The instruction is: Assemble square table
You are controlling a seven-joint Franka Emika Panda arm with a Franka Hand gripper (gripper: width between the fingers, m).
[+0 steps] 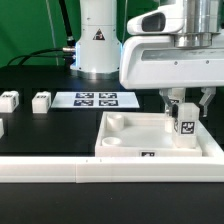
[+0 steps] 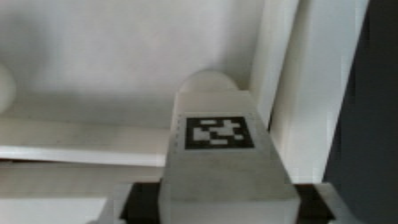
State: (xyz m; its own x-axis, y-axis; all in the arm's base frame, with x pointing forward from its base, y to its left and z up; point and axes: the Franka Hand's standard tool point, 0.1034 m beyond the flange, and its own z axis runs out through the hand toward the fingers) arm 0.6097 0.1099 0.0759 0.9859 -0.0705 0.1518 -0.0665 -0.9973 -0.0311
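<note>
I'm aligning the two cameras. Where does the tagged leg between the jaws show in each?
Exterior view: leg upright at the exterior view's right.
Wrist view: leg fills the middle, tag facing the camera.
Shared landmark: the square table's raised rim beside it.

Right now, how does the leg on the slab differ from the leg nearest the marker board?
The slab leg stands upright in a corner of the slab; the board leg sits on the black table, off the slab. Fingers flank the slab leg; nothing touches the board leg. Both are white and carry a tag.
</note>
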